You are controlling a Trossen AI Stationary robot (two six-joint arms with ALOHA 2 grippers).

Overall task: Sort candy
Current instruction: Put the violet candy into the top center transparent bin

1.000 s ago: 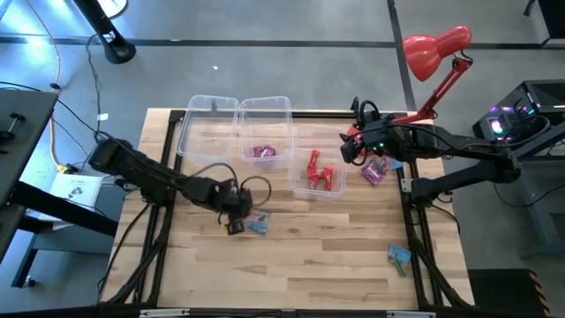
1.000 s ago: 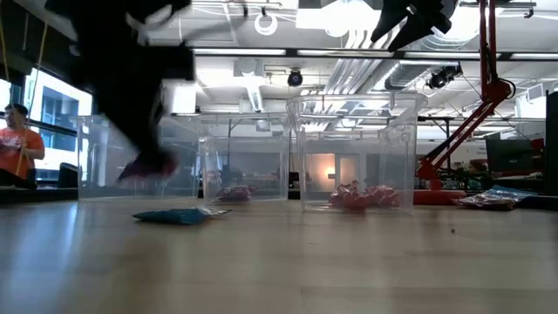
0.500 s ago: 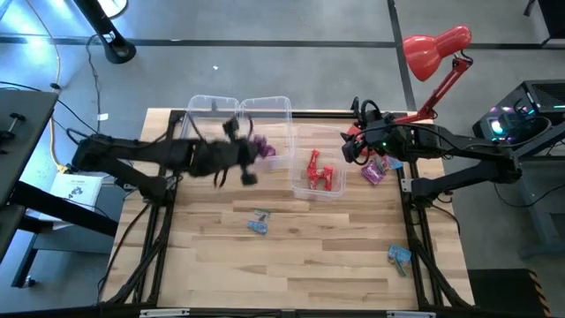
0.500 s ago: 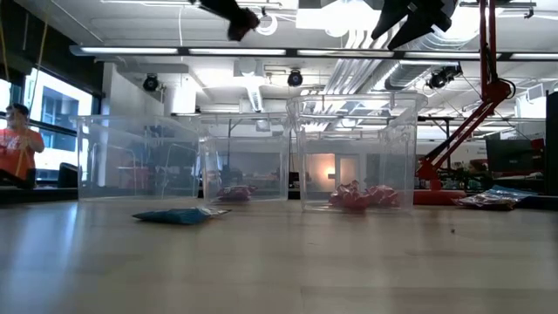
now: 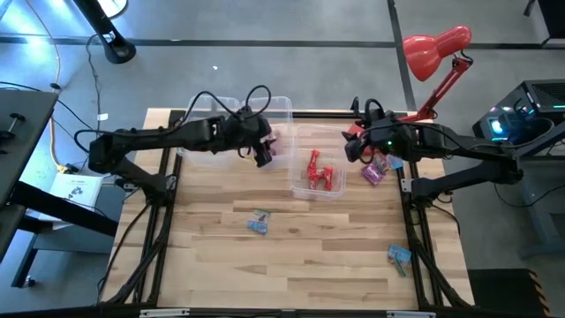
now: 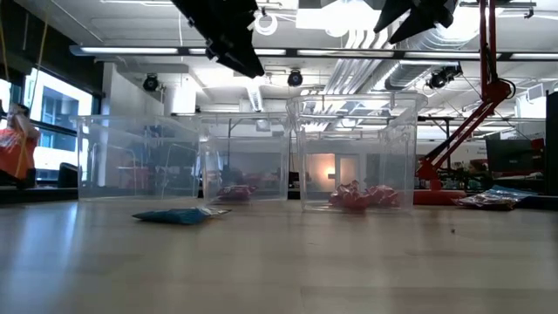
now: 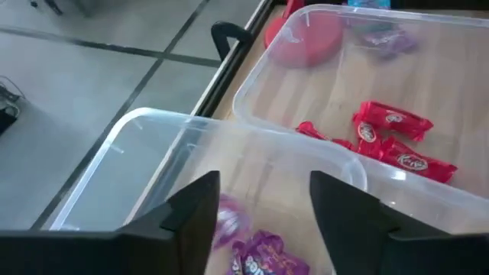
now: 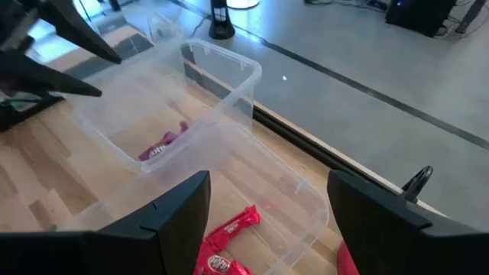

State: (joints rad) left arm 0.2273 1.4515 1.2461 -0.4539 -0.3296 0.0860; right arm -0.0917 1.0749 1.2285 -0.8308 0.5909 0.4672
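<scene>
Here the left gripper (image 5: 262,152) hangs above the middle clear bin (image 5: 281,108), fingers spread and holding nothing; beneath it in that bin lie the purple-pink candies (image 7: 263,256). To the left stands another clear bin (image 5: 196,106). On the bare wood in front of the bins rests a light blue candy (image 5: 258,223). The right-hand bin (image 5: 300,187) holds the red candies (image 5: 320,171). Further right, the right gripper (image 5: 350,147) hovers just beside that bin's far corner, its fingers also apart and empty. Purple-pink candy (image 5: 374,171) lies on the table near it, and another light blue candy (image 5: 399,256) sits near the front right edge. A red desk lamp (image 5: 436,49) stands on the table near the back edge, just right of the right-hand bin.
</scene>
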